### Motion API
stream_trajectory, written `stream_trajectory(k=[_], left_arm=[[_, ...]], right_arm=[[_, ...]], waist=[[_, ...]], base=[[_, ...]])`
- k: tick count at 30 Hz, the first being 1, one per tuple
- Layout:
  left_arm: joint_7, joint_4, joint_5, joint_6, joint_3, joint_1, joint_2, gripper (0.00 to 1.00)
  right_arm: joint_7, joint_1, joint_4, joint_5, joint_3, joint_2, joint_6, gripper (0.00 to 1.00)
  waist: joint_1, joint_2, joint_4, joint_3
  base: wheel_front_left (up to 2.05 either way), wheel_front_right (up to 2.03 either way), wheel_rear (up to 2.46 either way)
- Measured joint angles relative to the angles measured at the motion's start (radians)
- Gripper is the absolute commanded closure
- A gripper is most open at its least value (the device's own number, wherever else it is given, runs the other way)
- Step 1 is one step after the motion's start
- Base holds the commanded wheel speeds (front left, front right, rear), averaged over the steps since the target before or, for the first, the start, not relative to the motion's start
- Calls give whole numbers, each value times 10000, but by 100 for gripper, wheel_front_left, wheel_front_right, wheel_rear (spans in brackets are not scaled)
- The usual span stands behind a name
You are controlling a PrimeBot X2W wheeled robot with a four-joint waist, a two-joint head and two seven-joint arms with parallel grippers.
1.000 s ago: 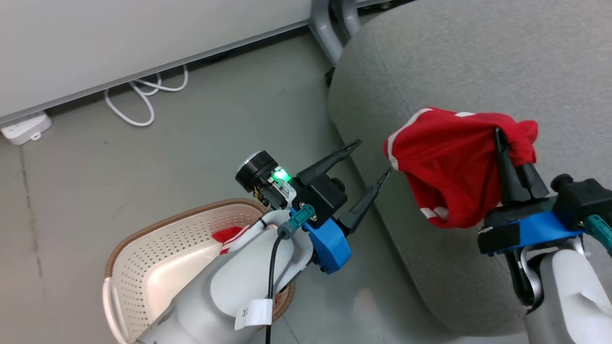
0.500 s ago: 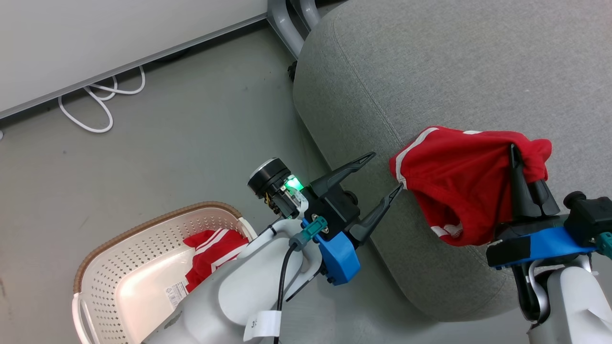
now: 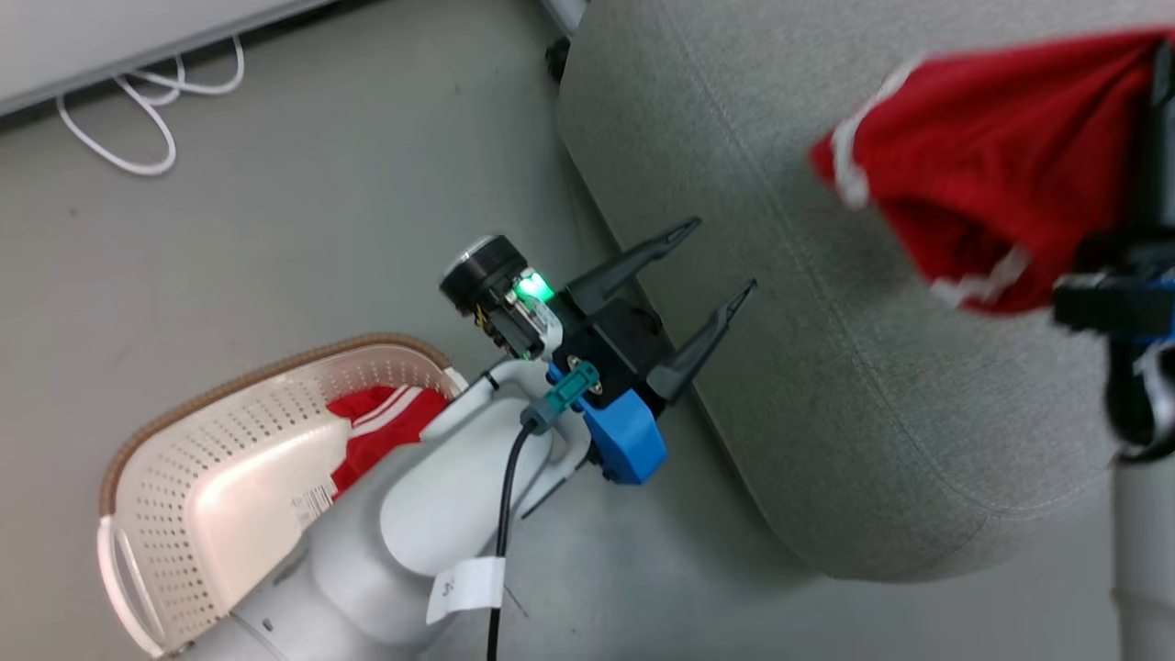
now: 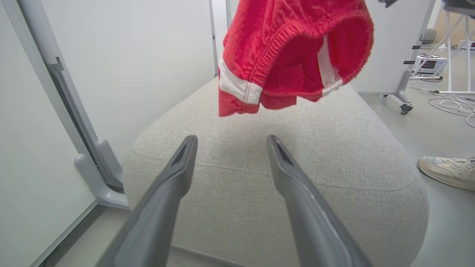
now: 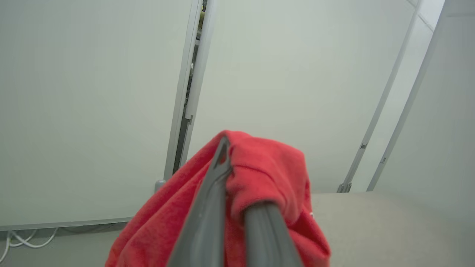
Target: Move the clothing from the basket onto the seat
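Observation:
A red garment with white trim hangs bunched from my right gripper, which is shut on it above the grey seat. In the right wrist view the cloth drapes over my right gripper. In the left wrist view the garment dangles clear of the seat. My left gripper is open and empty beside the seat's near edge; its fingers point at the seat. A second red garment lies in the cream basket, partly hidden by my left forearm.
White cables lie on the grey floor by the wall panel. A person's shoe rests on the floor to the right of the seat. A grey panel foot stands left of the seat, and a caster leg behind it.
The head camera has shifted. My right gripper has lifted the red garment higher and farther over the seat. The left gripper stays open near the seat's edge.

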Motion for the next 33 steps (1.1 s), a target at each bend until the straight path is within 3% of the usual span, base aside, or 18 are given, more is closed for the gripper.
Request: stream_trajectory(k=[8,15,24,33], left_arm=[[171,-558,313,81,161,-986,522,0],[433,-1292,612,92,148,-1749,809,0],[681,-1860,725,203,71,-1961,1114,0],[717,-2008,681,217,-23,-1947,1264,0]], right_arm=[[0,-2313,-303,21,-1425,-1315,0,100],[-6,-3517,836,201,-2801,-2359,0,100],[-15,-3717,3235,115,-3333,-1992,0,100],[-17,-3101,4454,362,-3294,-1354,0,100]], waist=[[1,0,170,1431],[1,0,540,2750],[2,0,988,3839],[1,0,1057,3948]], base=[[0,0,0],[0,0,0],[0,0,0],[0,0,0]])
